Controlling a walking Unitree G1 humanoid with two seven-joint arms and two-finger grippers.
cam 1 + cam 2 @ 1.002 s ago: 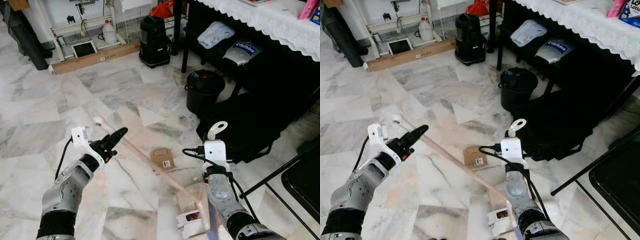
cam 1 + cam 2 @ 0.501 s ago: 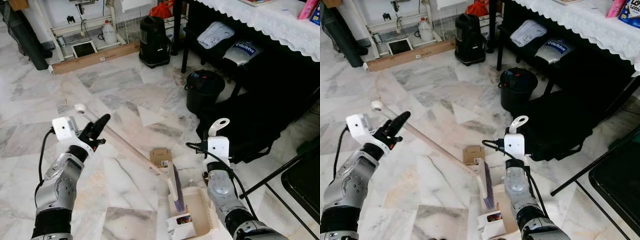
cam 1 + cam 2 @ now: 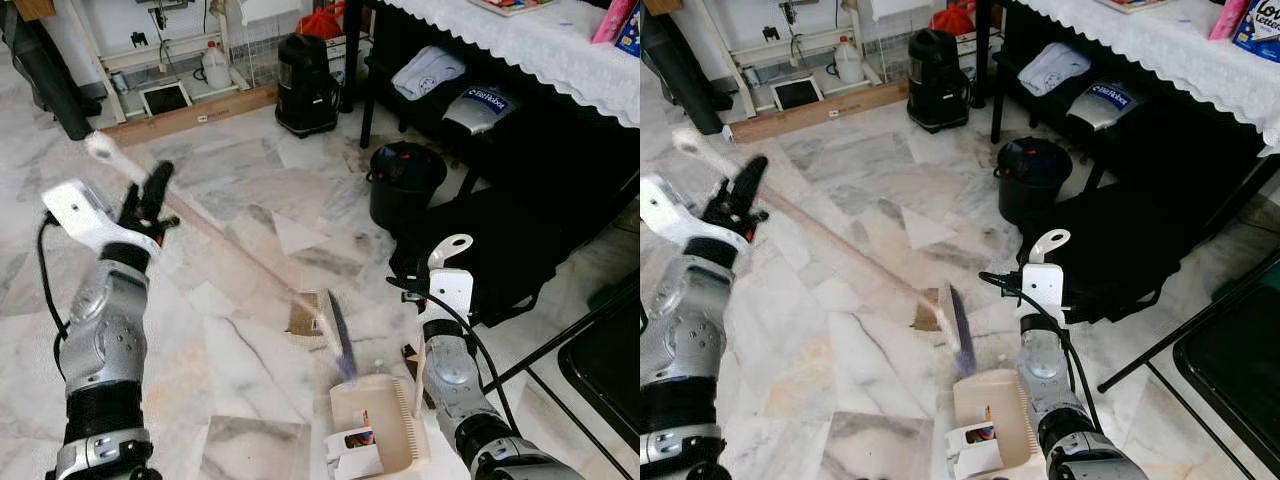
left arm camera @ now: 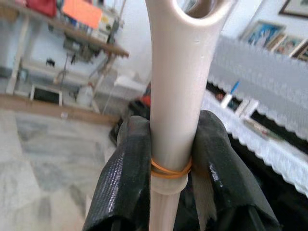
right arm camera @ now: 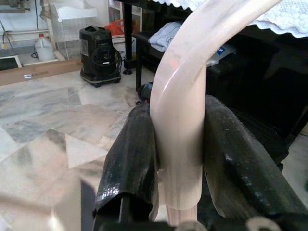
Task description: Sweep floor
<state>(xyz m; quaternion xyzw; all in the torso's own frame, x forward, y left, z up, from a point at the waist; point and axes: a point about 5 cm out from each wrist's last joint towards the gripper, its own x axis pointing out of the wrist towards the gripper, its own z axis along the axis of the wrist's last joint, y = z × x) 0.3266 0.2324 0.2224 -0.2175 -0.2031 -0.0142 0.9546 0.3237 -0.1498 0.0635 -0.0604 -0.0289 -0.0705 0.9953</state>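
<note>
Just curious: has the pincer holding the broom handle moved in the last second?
Yes. The left pincer swung the broom handle up and away, toward the long cardboard box.

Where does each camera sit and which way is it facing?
Left eye: head, facing down at marble floor; both silver arms, long cream broom, beige plastic dustpan.
Right eye: beside it, same scene.
Left wrist: along left tool, clamped on broom handle.
Right wrist: along right tool, gripping curved dustpan handle.
Shared: black canister vacuum.
</note>
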